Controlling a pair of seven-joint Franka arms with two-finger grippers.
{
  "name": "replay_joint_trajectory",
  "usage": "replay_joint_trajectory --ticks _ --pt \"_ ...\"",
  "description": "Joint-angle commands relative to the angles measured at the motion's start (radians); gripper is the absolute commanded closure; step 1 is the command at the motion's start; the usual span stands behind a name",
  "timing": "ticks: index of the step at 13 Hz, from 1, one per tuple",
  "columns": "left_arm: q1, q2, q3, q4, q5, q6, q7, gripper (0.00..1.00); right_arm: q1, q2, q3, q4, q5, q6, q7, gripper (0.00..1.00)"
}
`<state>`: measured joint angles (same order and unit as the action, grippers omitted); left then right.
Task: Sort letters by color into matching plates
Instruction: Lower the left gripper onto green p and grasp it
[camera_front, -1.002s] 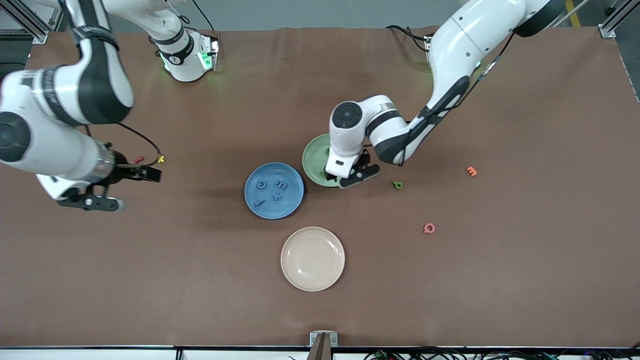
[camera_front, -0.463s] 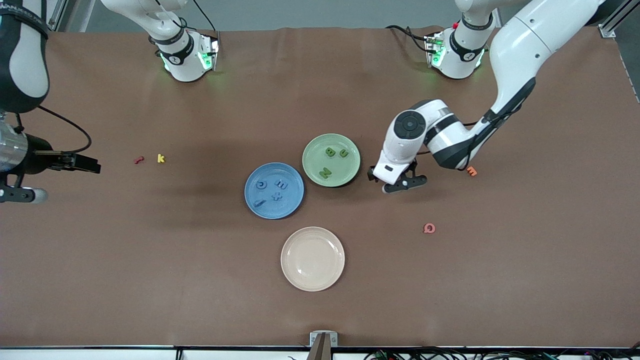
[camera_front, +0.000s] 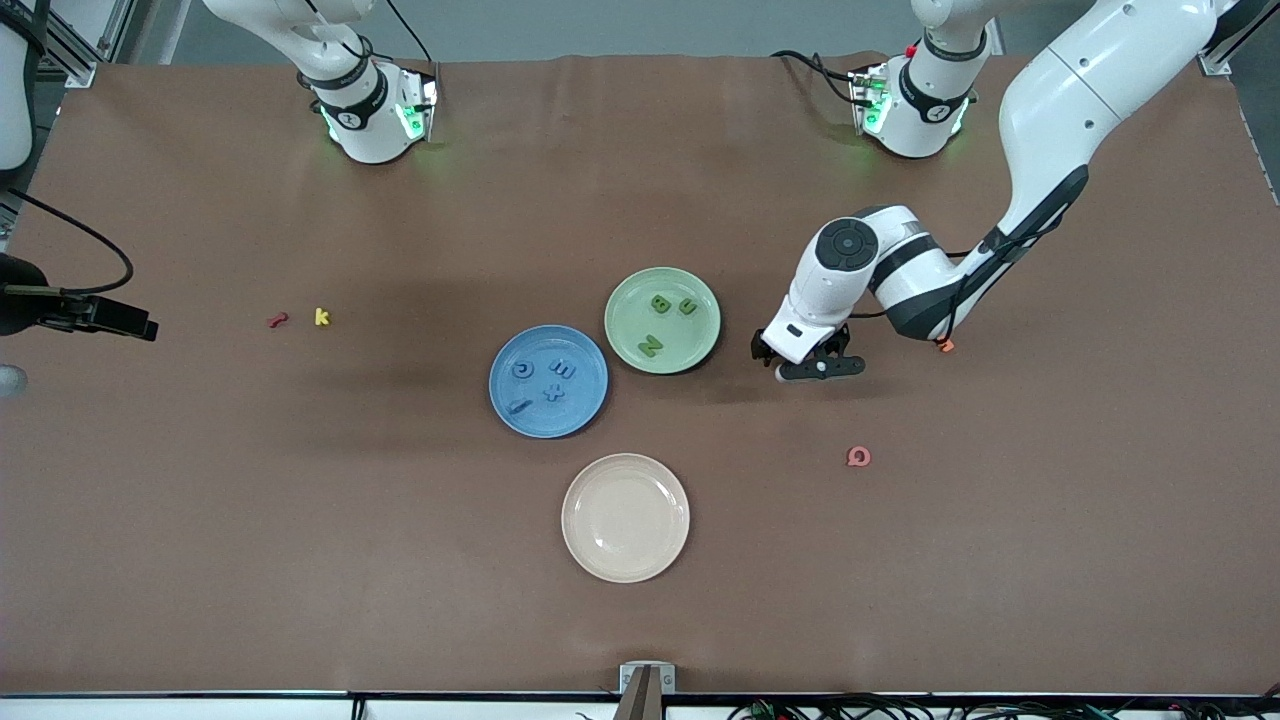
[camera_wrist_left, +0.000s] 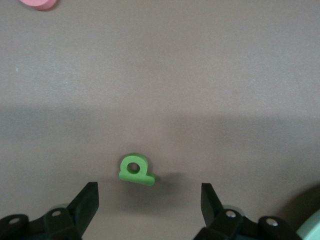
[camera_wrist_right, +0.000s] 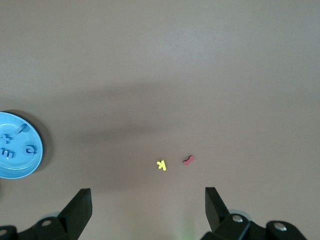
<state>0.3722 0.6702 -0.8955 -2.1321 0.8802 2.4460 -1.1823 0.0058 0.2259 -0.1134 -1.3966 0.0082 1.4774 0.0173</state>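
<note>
A: Right, the left gripper (camera_front: 800, 362) hangs low over the brown table (camera_front: 1000, 550), just beside the green plate (camera_front: 662, 320), toward the left arm's end. Fingers (camera_wrist_left: 86, 200) spread wide, nothing between them.

B: And the wrist view shows why it matters: a green letter (camera_wrist_left: 135, 169) lies flat on the cloth right under that gap, touching neither finger.

A: In the front view the hand hides that letter. Three green letters (camera_front: 660, 302) sit in the green plate; four blue letters (camera_front: 553, 393) lie in the blue plate (camera_front: 548, 381), which is next to the green one on the side nearer the camera.

B: Near the left gripper there's a pink letter (camera_front: 858, 457) closer to the camera, and an orange letter (camera_front: 945, 346) peeking out from under the forearm.

A: The cream plate (camera_front: 625, 517) sits bare, nearest the camera of the three.

B: The right gripper (camera_wrist_right: 145, 210)?

A: High over the right arm's end of the table, jaws fully apart and carrying nothing. Its wrist camera looks down on a yellow letter (camera_wrist_right: 160, 164) and a red letter (camera_wrist_right: 188, 160) side by side on the cloth.

B: Around the table: grey floor at the bases, aluminium framing in the corners, cables along the near edge.
</note>
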Motion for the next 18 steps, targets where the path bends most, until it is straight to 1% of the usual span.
replay_joint_trajectory --ticks 1,4,6,8,10,13,16,18 --pt "0.017 0.012 -0.008 -0.008 0.029 0.022 0.003 0.10 -0.020 0.010 0.020 0.043 -0.017 -0.019 0.003 0.00" --pt "0.014 0.032 0.015 0.001 0.069 0.033 0.003 0.11 -0.026 0.010 0.018 0.060 -0.014 -0.011 -0.008 0.00" --pt "0.007 0.037 0.036 0.004 0.071 0.048 0.001 0.11 -0.030 0.009 0.020 0.067 -0.005 -0.017 0.000 0.00" --pt "0.004 0.040 0.039 0.008 0.071 0.051 0.000 0.12 -0.030 -0.002 0.018 0.067 -0.001 -0.025 0.000 0.00" --pt "0.001 0.052 0.046 0.014 0.071 0.057 -0.002 0.16 -0.032 -0.022 0.018 0.061 0.002 -0.090 0.006 0.00" --pt "0.001 0.054 0.046 0.014 0.071 0.065 -0.007 0.31 -0.038 -0.065 0.021 0.021 0.002 -0.111 -0.010 0.00" --pt "0.001 0.057 0.047 0.014 0.071 0.065 -0.007 0.51 -0.030 -0.164 0.024 -0.085 -0.005 -0.079 -0.010 0.00" --pt "-0.001 0.058 0.049 0.014 0.072 0.065 -0.007 0.64 -0.026 -0.209 0.026 -0.107 -0.010 -0.081 -0.011 0.00"
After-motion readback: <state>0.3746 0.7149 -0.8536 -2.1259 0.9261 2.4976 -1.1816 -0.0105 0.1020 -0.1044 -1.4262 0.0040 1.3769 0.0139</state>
